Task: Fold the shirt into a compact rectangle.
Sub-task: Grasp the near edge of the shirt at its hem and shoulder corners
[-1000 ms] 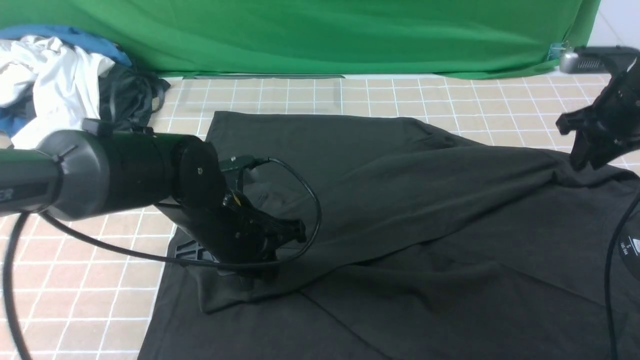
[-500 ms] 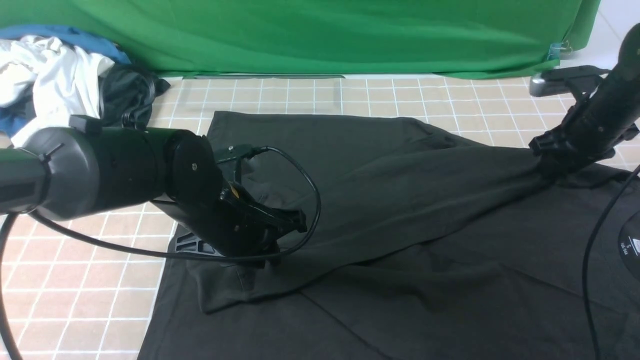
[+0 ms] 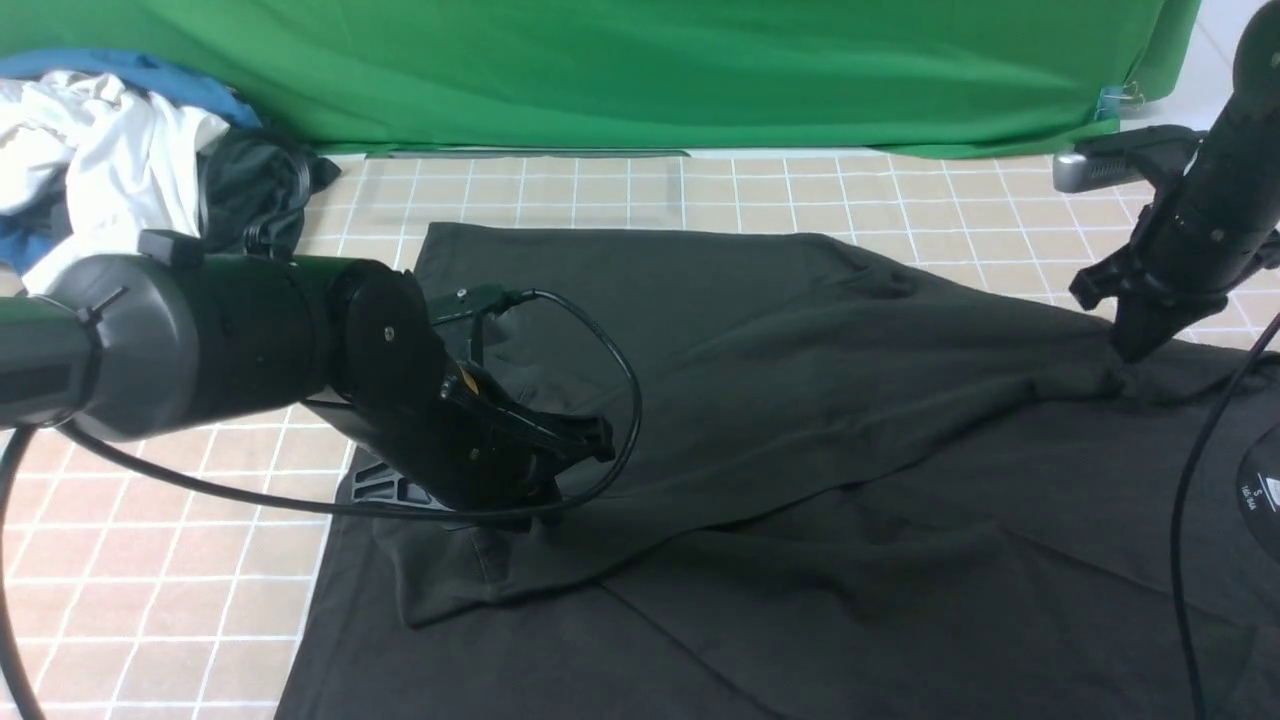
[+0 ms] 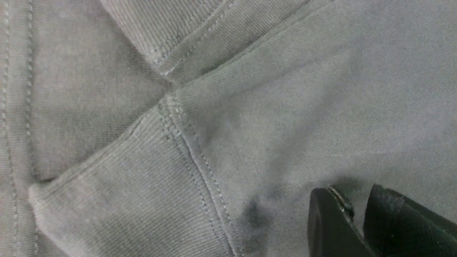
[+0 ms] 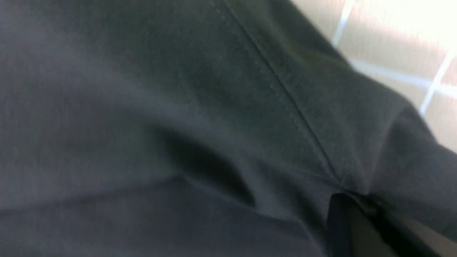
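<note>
Now, one black shirt [image 3: 700,640] lies nearest, spread over the pale tiled worktop [image 3: 200,600], its near part running out of the front view, one broad layer folded over on itself in a long slanting edge. One dark round label [image 3: 1262,490] with white print shows at the right.

Over the shirt come two arms, one per side, each with one claw and one black cable looping by it. The left arm [image 3: 250,340] reaches in almost level, then slopes down to the cloth; the left claw [image 4: 351,194] is low over it, two fingers parted by a narrow gap, and whether any fabric is caught between them, one cannot tell. The right arm [image 3: 1245,130] angles down from the far right, and the right claw [image 5: 357,200] is closed on a pinch of shirt, creases gathering right at the tips!

Farther out, square tiles with white lines run beyond the cloth. One pile of clothes [image 3: 130,160], white, blue and dark, sits at the far left; one green drape [image 3: 640,70] spans the back, white surface beside it at the right.
</note>
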Available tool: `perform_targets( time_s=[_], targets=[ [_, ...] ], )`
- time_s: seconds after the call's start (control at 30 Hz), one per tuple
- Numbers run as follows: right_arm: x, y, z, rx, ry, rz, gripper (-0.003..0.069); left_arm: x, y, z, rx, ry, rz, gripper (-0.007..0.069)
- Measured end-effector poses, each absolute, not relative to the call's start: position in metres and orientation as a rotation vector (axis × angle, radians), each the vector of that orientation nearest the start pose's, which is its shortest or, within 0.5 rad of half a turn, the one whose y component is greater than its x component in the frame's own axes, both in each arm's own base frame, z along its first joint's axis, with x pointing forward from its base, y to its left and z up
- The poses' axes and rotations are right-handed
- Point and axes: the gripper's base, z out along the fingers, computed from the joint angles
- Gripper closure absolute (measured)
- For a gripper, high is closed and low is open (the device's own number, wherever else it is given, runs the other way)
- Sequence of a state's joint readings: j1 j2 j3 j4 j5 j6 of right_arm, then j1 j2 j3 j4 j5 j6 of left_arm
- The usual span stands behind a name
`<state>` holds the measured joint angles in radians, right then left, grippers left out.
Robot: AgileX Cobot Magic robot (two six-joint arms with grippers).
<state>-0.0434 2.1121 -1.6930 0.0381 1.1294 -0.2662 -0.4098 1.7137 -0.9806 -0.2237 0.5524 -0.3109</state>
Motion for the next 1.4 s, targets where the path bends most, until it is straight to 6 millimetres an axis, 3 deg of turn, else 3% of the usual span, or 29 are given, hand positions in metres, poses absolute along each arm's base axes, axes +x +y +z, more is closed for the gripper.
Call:
perform_targets(
  time_s=[0.23,0.47,0.6,0.73,0.83,0.9,1.03,1.17,1.27,1.4],
  targets=[
    [0.427,-0.019,0.195,-0.344,3.071,-0.012,0.0613,0.295,-0.138,0.179,-0.061,2.821,-0.356,0.0471],
    [0.434,-0.022,0.196,-0.314,3.006,-0.072,0.0586,0.294,-0.135,0.179,-0.015,2.836,-0.311,0.0471],
    [0.437,-0.023,0.196,-0.296,2.972,-0.096,0.0468,0.292,-0.134,0.183,-0.003,2.831,-0.306,0.0471],
    [0.438,-0.023,0.197,-0.253,2.972,-0.097,0.0298,0.288,-0.132,0.199,0.009,2.793,-0.318,0.0471],
    [0.439,-0.023,0.204,-0.208,2.971,-0.095,0.0260,0.282,-0.130,0.214,0.020,2.761,-0.328,0.0471],
    [0.440,-0.022,0.215,-0.167,2.954,-0.094,0.0276,0.279,-0.128,0.225,0.004,2.734,-0.341,0.0471],
    [0.441,-0.010,0.240,-0.172,2.899,-0.060,0.0386,0.274,-0.124,0.240,-0.033,2.694,-0.346,0.0471],
    [0.436,0.026,0.272,-0.322,2.803,0.048,0.0596,0.269,-0.118,0.243,-0.060,2.718,-0.280,0.0471],
    [0.429,0.045,0.284,-0.405,2.774,0.076,0.0622,0.266,-0.115,0.241,-0.075,2.763,-0.241,0.0473],
    [0.420,0.052,0.294,-0.445,2.777,0.091,0.0622,0.261,-0.113,0.238,-0.077,2.819,-0.198,0.0525]
  ],
)
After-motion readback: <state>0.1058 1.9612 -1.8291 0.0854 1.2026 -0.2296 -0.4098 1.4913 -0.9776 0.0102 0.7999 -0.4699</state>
